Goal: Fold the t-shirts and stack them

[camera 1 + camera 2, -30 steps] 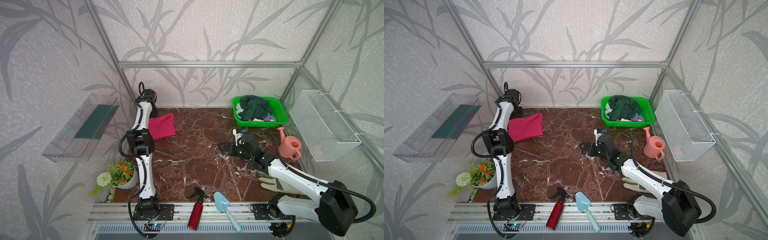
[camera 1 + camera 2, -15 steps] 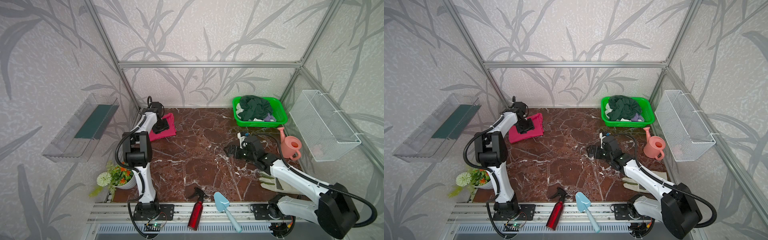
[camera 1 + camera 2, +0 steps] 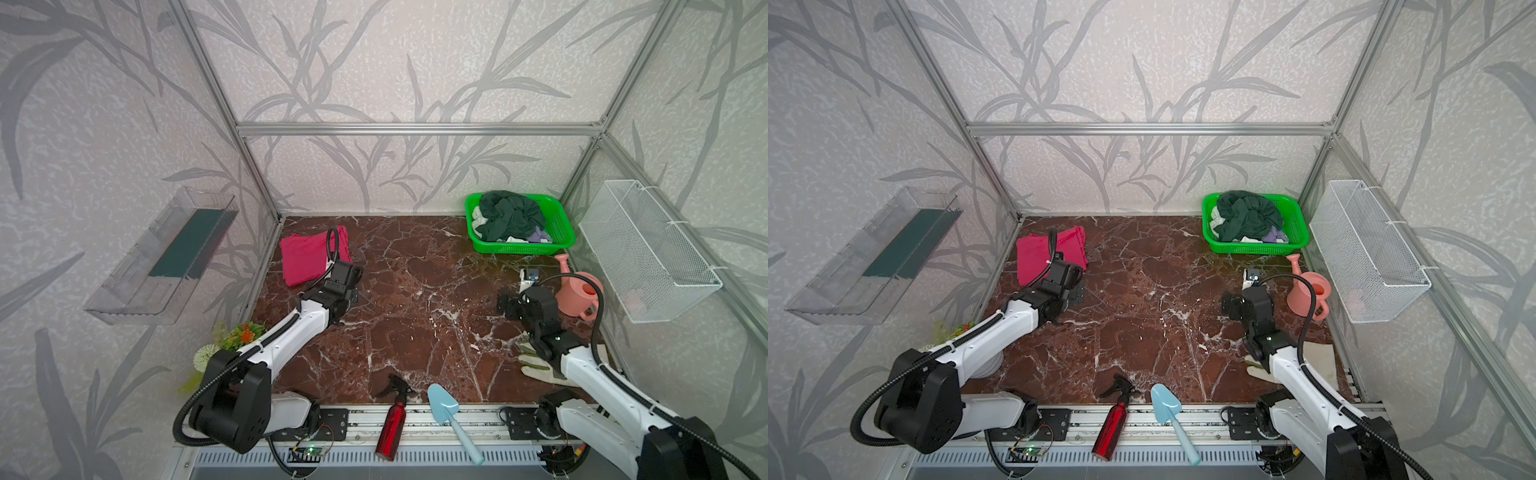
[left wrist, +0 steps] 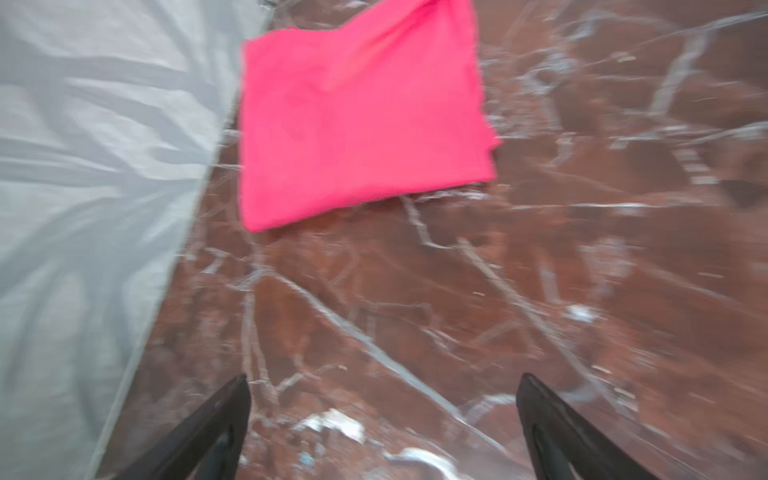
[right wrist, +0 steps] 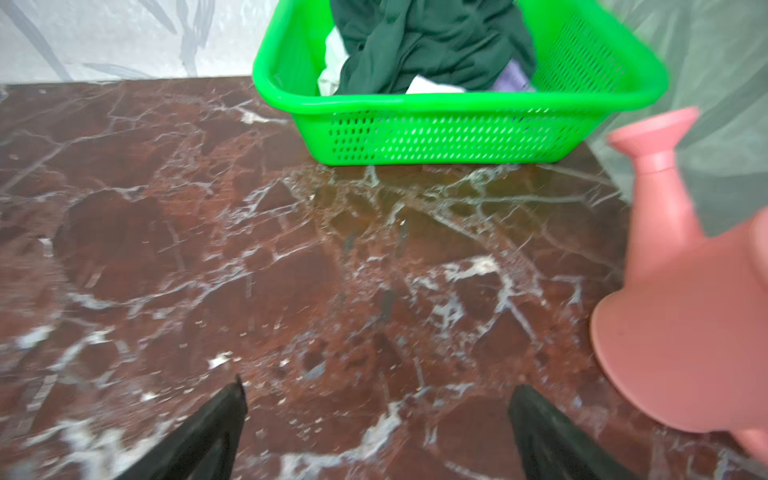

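You are looking at a folded bright pink-red cotton t-shirt (image 3: 303,259) lying flat as a rough rectangle on the dark red-brown marble tabletop (image 3: 415,311), in the far left corner close to the wall panel. Your left gripper (image 4: 383,378) is hanging over bare marble near that shirt's nearer edge, and its wrist view, though blurred, is showing both black fingers (image 4: 224,415) spread wide apart with nothing between them and the pink cloth lying clear ahead of them. Your right gripper (image 5: 379,382) is likewise standing released, jaws wide and gripping nothing, and it is pointing across bare marble toward the bright green perforated plastic basket (image 5: 457,104) in the far right corner. In that basket a crumpled dark green t-shirt (image 5: 428,37) is sitting on top, with whitish cloth (image 5: 332,70) and a bit of lavender cloth (image 5: 515,77) peeking out beneath it. A salmon-pink plastic watering can (image 5: 681,332) is standing just beside the right gripper, between it and the side wall.
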Motion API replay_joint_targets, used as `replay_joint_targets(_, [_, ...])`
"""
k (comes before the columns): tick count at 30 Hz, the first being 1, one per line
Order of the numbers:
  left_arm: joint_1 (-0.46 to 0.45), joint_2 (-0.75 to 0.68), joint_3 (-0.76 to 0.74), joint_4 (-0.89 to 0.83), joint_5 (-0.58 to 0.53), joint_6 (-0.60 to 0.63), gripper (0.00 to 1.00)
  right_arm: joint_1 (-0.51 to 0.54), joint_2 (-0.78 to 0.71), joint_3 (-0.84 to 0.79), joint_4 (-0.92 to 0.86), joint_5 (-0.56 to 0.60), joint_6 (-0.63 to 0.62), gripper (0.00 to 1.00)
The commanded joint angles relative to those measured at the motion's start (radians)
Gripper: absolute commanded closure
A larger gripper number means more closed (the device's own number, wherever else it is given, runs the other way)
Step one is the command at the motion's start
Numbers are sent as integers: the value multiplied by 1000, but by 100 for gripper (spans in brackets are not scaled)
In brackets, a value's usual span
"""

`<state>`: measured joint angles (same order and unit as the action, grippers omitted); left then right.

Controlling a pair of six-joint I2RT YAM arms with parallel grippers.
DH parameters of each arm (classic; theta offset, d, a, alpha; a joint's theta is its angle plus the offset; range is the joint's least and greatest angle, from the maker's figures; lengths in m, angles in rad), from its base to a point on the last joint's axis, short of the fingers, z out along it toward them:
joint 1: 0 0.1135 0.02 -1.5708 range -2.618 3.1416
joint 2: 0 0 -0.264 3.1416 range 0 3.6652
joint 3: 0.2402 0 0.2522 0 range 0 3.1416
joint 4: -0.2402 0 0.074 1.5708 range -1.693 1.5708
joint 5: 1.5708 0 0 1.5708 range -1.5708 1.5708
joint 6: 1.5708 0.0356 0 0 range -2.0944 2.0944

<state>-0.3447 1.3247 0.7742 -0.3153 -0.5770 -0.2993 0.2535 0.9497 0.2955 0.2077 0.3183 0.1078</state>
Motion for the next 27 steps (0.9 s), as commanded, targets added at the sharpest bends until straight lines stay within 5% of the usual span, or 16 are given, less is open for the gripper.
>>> replay_joint_targets(1, [-5, 46, -26, 151, -290, 71, 1, -10, 36, -120, 397, 136, -187, 1])
replay_joint_targets(3, [5, 59, -108, 361, -285, 174, 1, -17, 55, -92, 368, 93, -185, 1])
replay_joint_targets(6, [75, 57, -257, 677, -107, 172, 1, -33, 175, -75, 492, 57, -183, 1])
replay_joint_targets(13, [165, 108, -266, 854, 2, 257, 1, -71, 561, -43, 889, -61, -175, 1])
replay_joint_targets(15, [193, 147, -333, 1068, 52, 313, 1, -80, 675, -75, 1114, -57, -171, 1])
replay_joint_targets(18, [262, 149, -377, 1106, 154, 253, 1, -98, 560, -63, 923, -111, -161, 1])
replay_joint_targets(22, [343, 227, -388, 1213, 348, 233, 1, -137, 618, 109, 699, -232, -156, 1])
replay_joint_targets(24, [344, 189, -352, 1070, 352, 224, 1, -161, 563, 148, 495, -280, -133, 1])
replay_joint_targets(27, [344, 199, -362, 1109, 347, 230, 1, -160, 623, 85, 750, -286, -149, 1])
